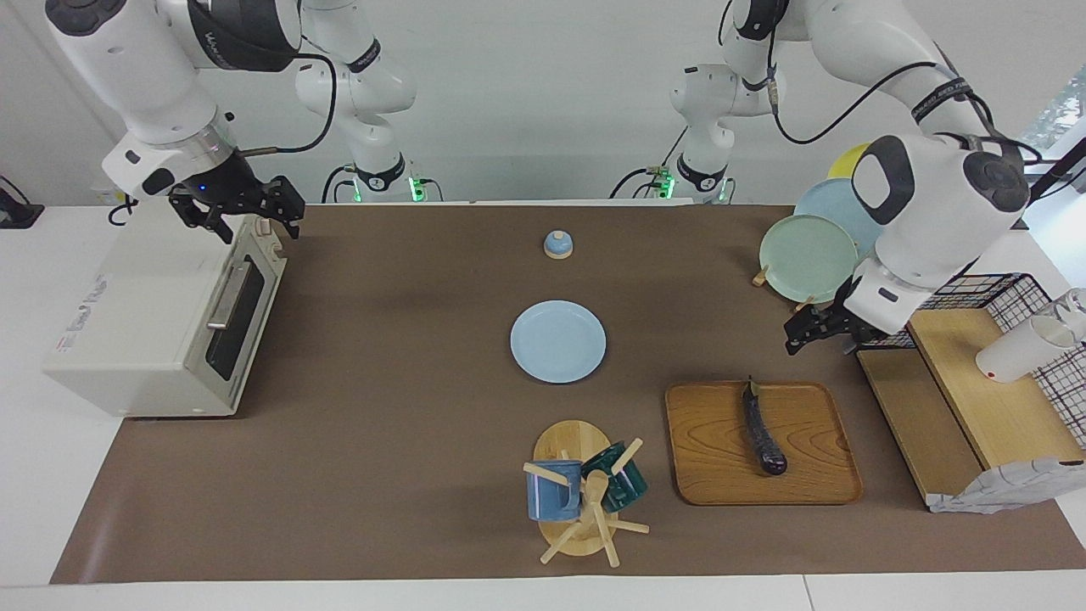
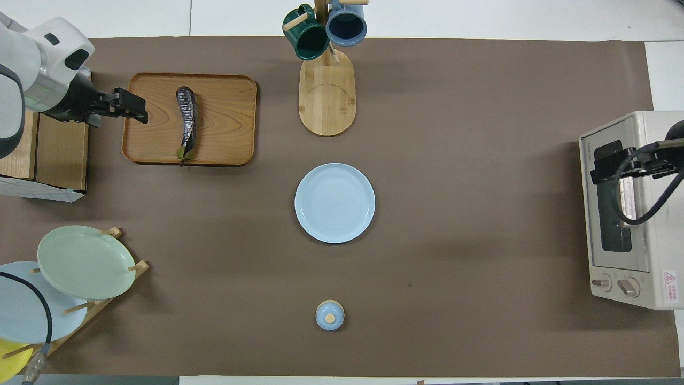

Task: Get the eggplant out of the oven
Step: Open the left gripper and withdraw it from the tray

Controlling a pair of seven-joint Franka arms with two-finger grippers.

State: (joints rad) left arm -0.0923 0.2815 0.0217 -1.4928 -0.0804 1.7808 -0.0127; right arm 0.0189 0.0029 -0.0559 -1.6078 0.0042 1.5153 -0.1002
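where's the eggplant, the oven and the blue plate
eggplant (image 1: 763,433): facing view, mid-body, lying on the wooden tray.
oven (image 1: 127,331): facing view, its top panel.
blue plate (image 2: 334,202): overhead view, its centre.

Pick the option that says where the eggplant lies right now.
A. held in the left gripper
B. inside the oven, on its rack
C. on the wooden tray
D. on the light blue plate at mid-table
C: the eggplant lies flat on the wooden tray, touched by neither gripper, and the oven has its door shut.

Open mat around plate (image 1: 557,341), mug rack (image 1: 582,490) beside tray (image 1: 761,441), oven (image 1: 170,321) door closed
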